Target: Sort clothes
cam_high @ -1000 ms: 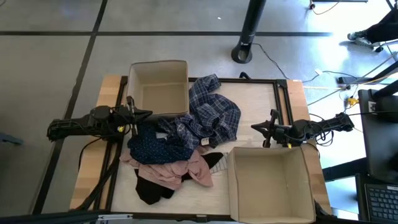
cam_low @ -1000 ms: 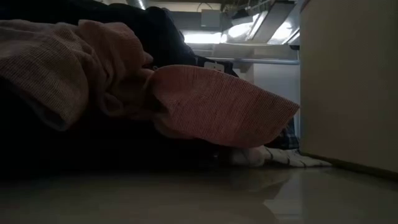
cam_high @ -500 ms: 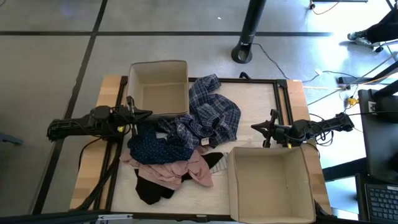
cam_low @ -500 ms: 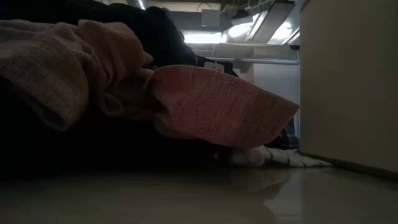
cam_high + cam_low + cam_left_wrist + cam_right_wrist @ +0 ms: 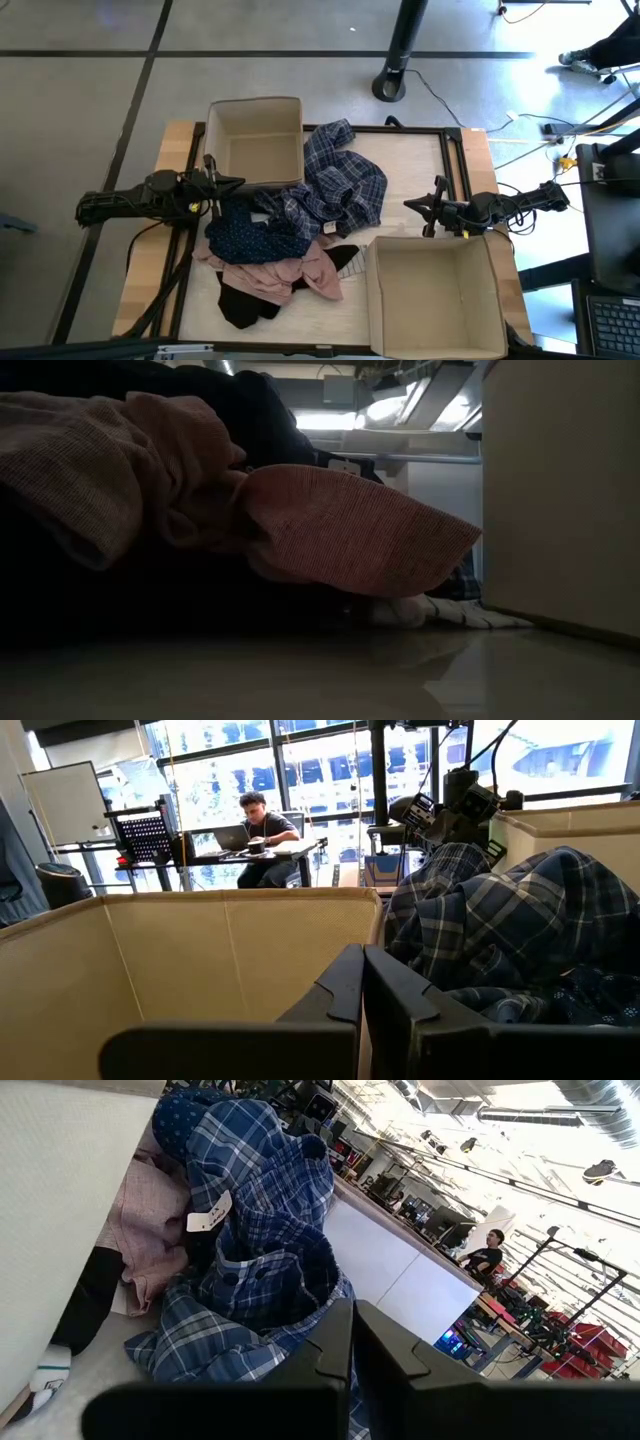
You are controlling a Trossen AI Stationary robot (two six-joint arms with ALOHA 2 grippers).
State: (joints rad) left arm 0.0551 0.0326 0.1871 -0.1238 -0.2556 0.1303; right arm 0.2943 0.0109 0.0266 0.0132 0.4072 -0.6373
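Observation:
A pile of clothes lies in the table's middle: a blue-white plaid shirt (image 5: 335, 185), a dark navy patterned piece (image 5: 250, 238), a pale pink one (image 5: 285, 275) and a black one (image 5: 240, 305) at the near side. My left gripper (image 5: 235, 183) is shut and empty at the left, by the far box's near left corner. My right gripper (image 5: 412, 205) is shut and empty at the right, a little right of the plaid shirt (image 5: 260, 1270). In the low view the pink piece (image 5: 330, 530) fills the front.
One tan cardboard box (image 5: 255, 140) stands open at the far left, another (image 5: 435, 295) at the near right. A black stand's base (image 5: 390, 85) is on the floor beyond the table. People sit at desks far off in the room.

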